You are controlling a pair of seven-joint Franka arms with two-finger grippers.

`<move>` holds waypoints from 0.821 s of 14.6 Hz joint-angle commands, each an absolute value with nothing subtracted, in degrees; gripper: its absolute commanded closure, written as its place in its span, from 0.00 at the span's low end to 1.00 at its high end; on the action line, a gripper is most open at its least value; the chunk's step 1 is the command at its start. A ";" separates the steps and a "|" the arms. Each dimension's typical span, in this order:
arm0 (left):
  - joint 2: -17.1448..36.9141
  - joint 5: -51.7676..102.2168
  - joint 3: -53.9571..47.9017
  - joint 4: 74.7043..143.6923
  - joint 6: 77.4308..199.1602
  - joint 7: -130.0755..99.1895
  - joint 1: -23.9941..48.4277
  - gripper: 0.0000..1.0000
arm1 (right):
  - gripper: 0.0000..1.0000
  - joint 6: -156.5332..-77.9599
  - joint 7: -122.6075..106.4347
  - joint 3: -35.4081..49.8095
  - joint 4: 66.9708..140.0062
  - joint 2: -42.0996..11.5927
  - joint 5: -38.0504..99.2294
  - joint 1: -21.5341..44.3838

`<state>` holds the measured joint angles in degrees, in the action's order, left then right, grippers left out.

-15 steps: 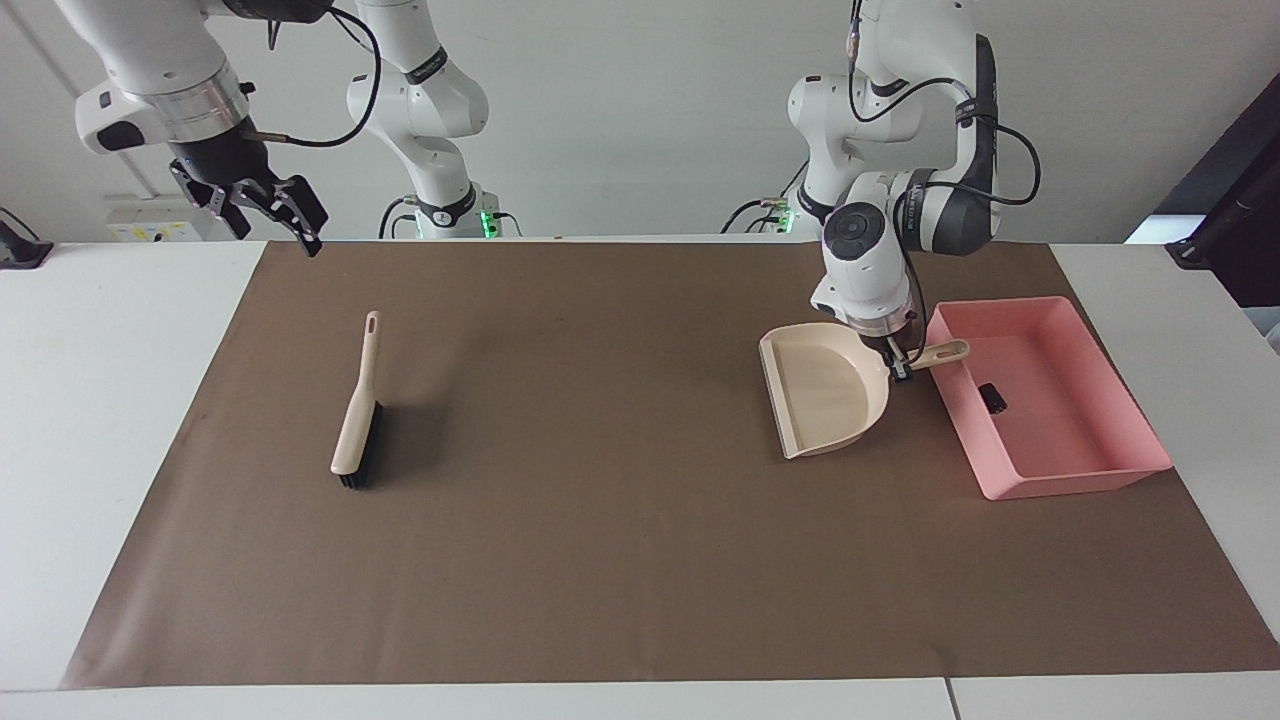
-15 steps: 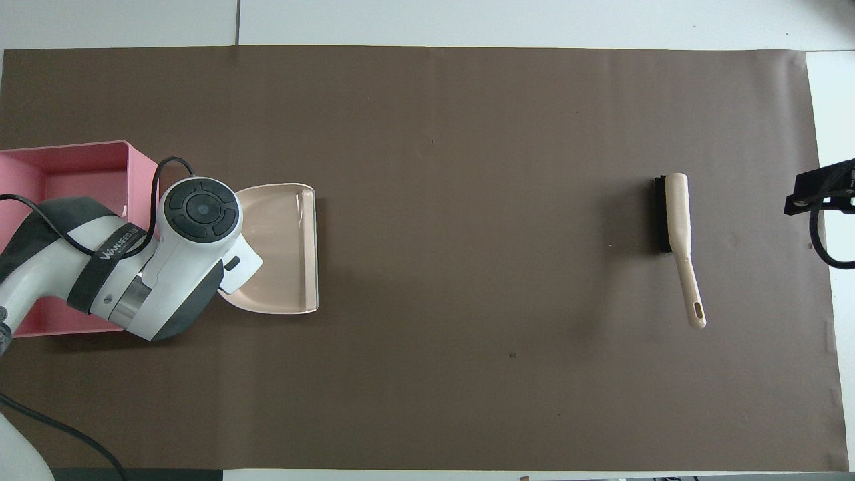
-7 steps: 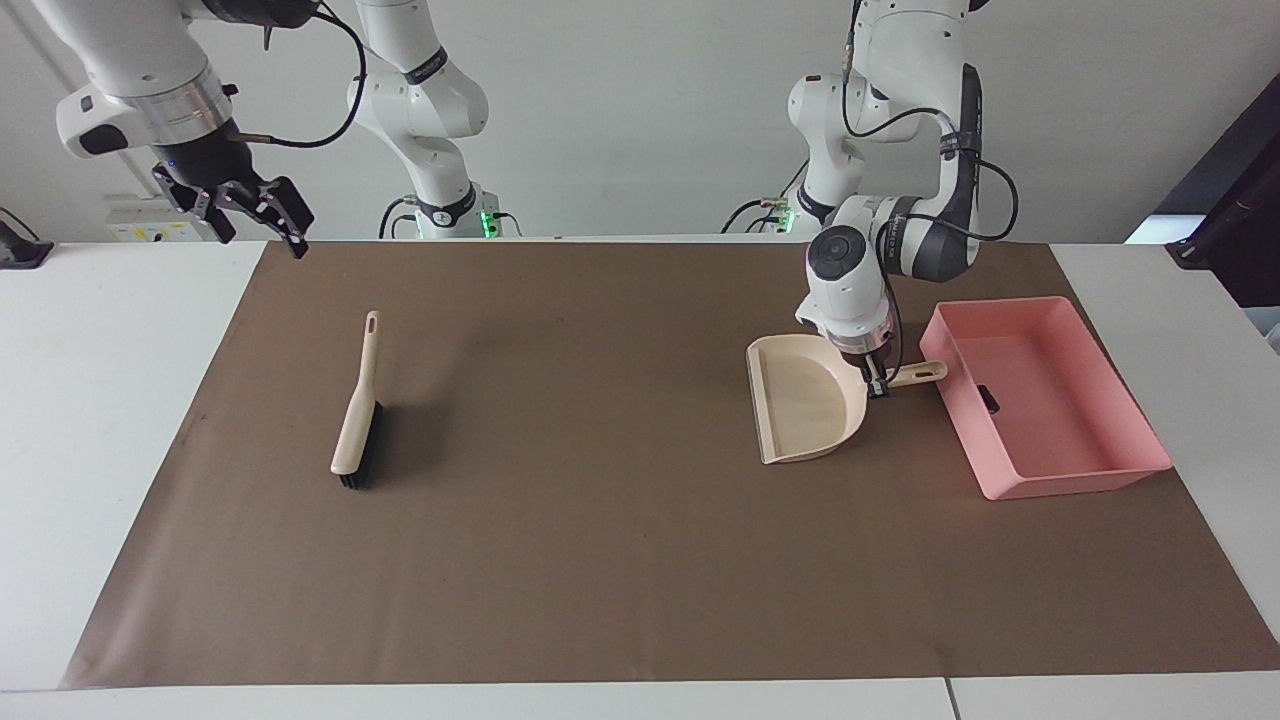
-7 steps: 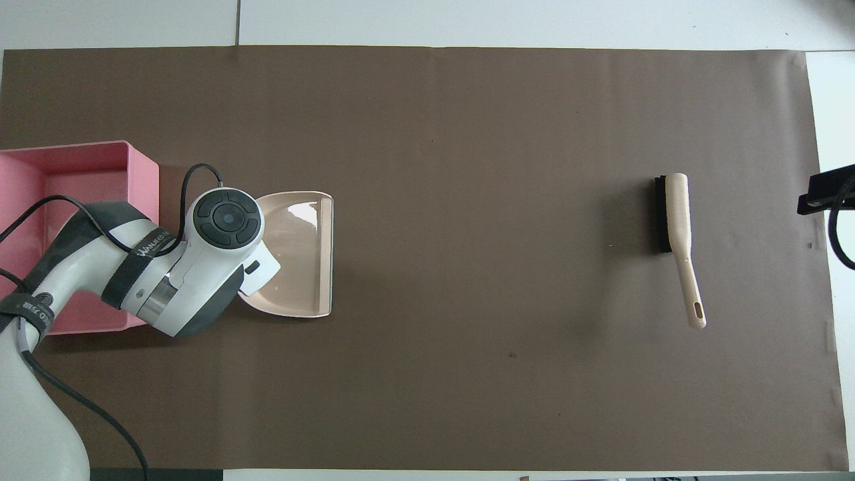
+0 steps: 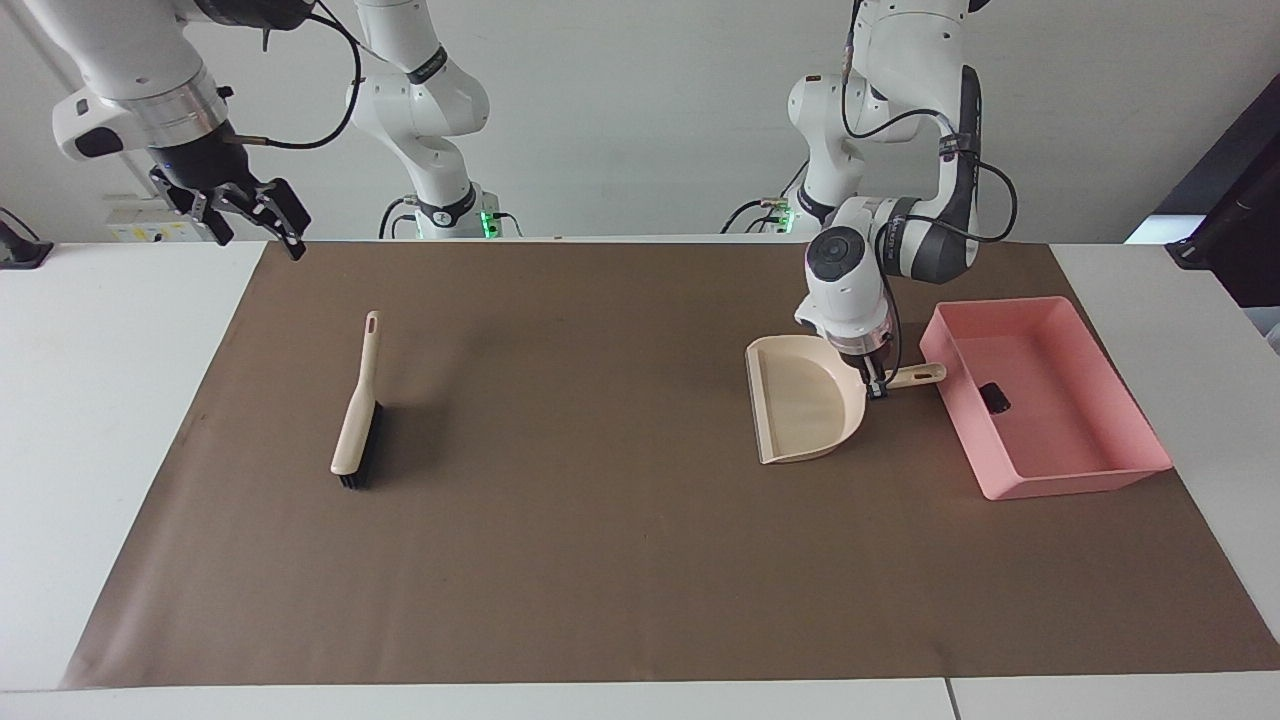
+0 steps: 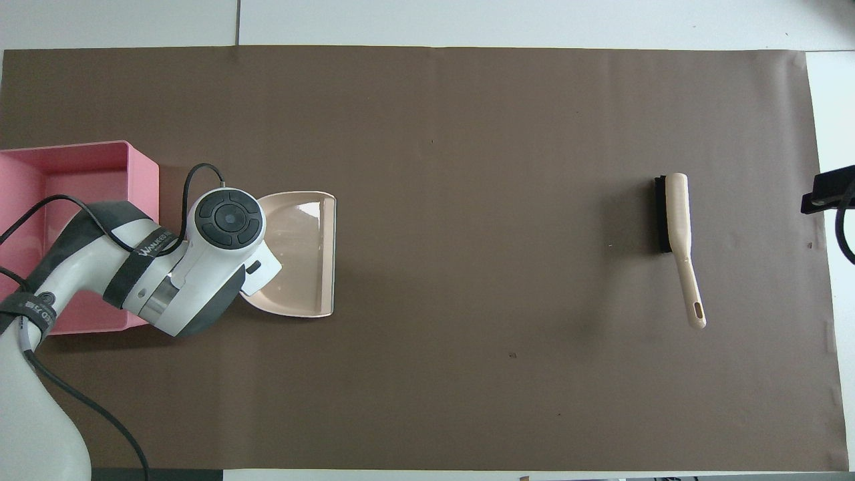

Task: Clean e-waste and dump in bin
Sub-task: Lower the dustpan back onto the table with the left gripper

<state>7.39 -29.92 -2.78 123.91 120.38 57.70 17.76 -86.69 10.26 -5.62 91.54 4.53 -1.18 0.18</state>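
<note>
So your white desk [image 5: 120, 420] has a big brown paper sheet [image 5: 600, 560] over most of it. On that sheet you've got a beige brush [image 5: 356, 420] toward the right arm's end, and a beige dustpan [image 5: 800, 400] sitting just beside the pink bin [image 5: 1090, 480] toward the left arm's end.

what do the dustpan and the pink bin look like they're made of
Dustpan: probably smooth moulded plastic, beige; a bright glare patch in the overhead view suggests a glossy finish. Bin: likely plastic too, one even pink with thin upright walls, duller sheen.
</note>
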 commanded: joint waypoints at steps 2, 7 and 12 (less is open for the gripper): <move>4.85 -29.18 -2.11 123.57 120.77 57.48 19.07 0.43 | 0.01 -87.89 8.79 -5.98 92.64 5.18 -1.14 0.09; -0.35 -28.40 -2.02 123.40 116.99 47.42 16.45 0.07 | 0.01 -87.71 8.88 -5.98 93.16 5.36 -1.14 0.61; -3.25 -22.52 -2.02 123.57 115.40 35.34 10.92 0.03 | 0.01 -87.54 5.81 -5.80 93.16 5.36 -1.93 0.88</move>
